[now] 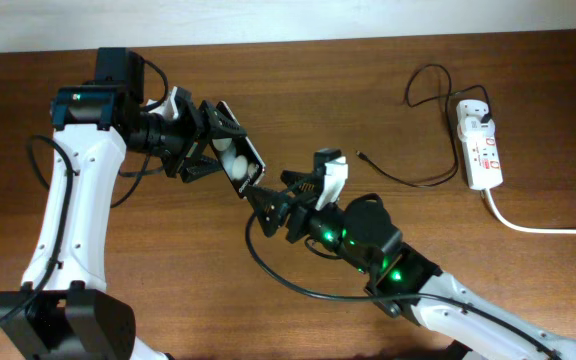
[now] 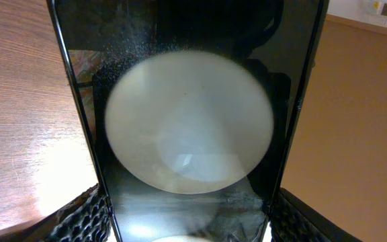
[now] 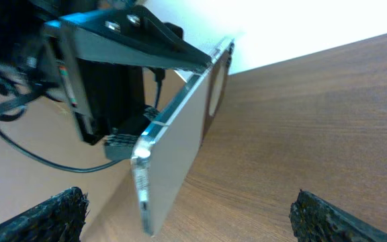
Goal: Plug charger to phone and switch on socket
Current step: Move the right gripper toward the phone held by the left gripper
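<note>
Brown wooden bench [image 1: 368,60] fills the overhead view, with a pale wall strip along the top edge. At the left, the left tool [image 1: 218,140] is clenched on the phone [image 1: 240,158] and holds it lifted clear of the wood. The left wrist view shows the glossy face with a white round spot, pinched across its width between the two pads [image 2: 86,215]. From above, the phone's long axis runs on a slant from upper left to lower right, and its free lower end points straight at the right tool [image 1: 266,195], which sits just beside that end. The right tool is released and grasps nothing: in its wrist view the fingertips [image 3: 52,212] stand wide apart, with the phone seen edge-on ahead of them.

Further right, the charger [image 1: 408,182] lies loose on the bench. Its connector tip [image 1: 360,155] rests flat near the right arm's wrist, on the side away from the phone. The cable loops on to the white adapter [image 1: 471,115], seated in the socket [image 1: 483,150] at the far right, whose thick white cord [image 1: 538,228] trails off the edge.

So the tip lies to the right of the empty tool and the phone to its left. The right arm is much the nearer to the tip, but I judge it will take hold of the phone before any plugging
</note>
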`<state>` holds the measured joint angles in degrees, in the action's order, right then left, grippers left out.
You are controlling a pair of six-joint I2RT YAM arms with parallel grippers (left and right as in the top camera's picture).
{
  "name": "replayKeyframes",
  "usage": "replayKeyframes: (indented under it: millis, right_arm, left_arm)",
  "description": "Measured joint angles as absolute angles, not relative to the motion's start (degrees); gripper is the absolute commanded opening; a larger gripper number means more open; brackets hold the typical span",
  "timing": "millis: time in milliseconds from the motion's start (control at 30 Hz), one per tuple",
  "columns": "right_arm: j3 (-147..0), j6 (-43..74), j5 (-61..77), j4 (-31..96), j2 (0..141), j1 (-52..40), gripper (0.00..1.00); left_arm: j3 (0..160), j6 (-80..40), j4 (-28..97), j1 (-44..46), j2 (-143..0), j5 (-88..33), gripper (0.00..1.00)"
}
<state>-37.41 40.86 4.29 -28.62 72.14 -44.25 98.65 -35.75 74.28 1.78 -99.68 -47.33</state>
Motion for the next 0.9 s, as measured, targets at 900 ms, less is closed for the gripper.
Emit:
replayKeyframes:
  millis: [900]
  right_arm:
    - [-49.12,48.29,-7.57,-28.99,83.22,-49.89,0.57]
  left_arm:
    - [98.65,-35.75,74.26,1.78,-99.68,-46.41,0.56]
